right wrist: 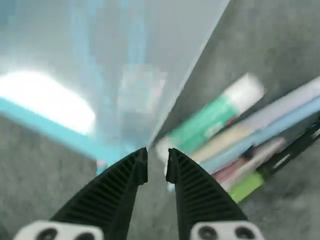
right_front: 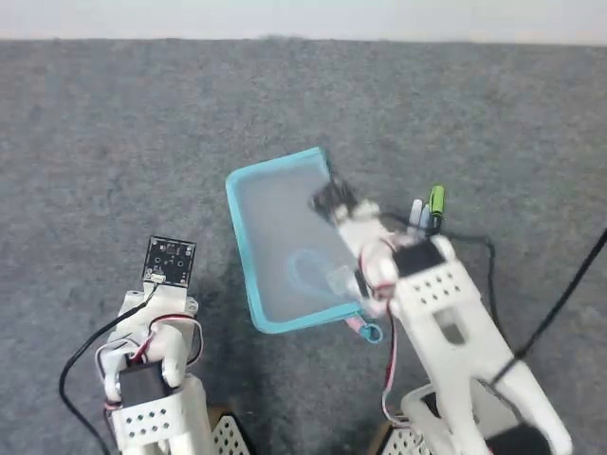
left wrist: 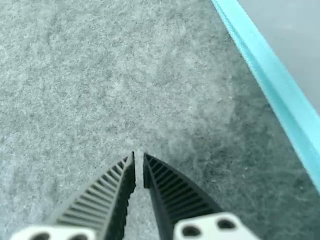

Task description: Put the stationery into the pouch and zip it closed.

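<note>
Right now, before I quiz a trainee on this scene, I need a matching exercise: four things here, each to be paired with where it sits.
Things
1. translucent plastic pouch with turquoise edging
2. bundle of coloured pens
3. left hand
4. right hand

Places
A. at the pouch's edge, next to the pens
B. over bare grey felt, away from the pens
C. flat on the felt, mid-table
D. on the felt, outside the pouch, right beside it

Pairs: 1-C, 2-D, 3-B, 4-A
</note>
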Tool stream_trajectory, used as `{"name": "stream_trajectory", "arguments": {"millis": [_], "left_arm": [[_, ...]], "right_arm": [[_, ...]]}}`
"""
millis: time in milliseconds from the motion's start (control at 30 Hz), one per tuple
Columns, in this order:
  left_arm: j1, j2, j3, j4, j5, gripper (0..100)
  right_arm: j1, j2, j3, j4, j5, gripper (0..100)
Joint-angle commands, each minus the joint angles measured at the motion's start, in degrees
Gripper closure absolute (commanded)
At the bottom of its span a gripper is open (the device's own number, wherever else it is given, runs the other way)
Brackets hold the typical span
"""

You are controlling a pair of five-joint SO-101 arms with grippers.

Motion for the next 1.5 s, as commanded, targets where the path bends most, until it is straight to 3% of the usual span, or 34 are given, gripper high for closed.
{"name": "stream_trajectory", "arguments": {"millis": [0, 267, 467, 633, 867, 1133, 1267, 1467], "left_arm": [[0.35, 0.53, -0.48, -1.23, -0.97, 98], [0.35, 0.53, -0.48, -1.23, -0.97, 98], [0.26, 0.53, -0.48, -1.14, -0.97, 98], [0.18, 0.53, -0.48, -1.05, -0.97, 98], [0.18, 0.53, -0.48, -1.05, -0.97, 98], [0.18, 0.53, -0.48, -1.05, -0.97, 98], [0.18, 0.53, -0.48, -1.05, -0.97, 98], [0.18, 0.53, -0.48, -1.05, -0.97, 98]], "right_arm": [[0.84, -6.64, 5.71, -1.01, 3.87, 92.9], [-1.1, -10.24, 11.25, -4.26, 3.69, 92.9], [-5.05, -9.36, 10.9, -11.82, -2.73, 92.9], [-5.05, 0.31, 9.23, -18.33, -4.4, 92.9], [-1.45, 15.96, -5.89, -21.32, -8.97, 92.9], [-1.54, 34.07, -30.24, -19.03, -9.41, 92.9], [-0.57, 37.93, -41.23, -12.97, -15.65, 92.9], [-0.48, 32.57, -40.97, -5.05, -17.41, 92.9]]}}
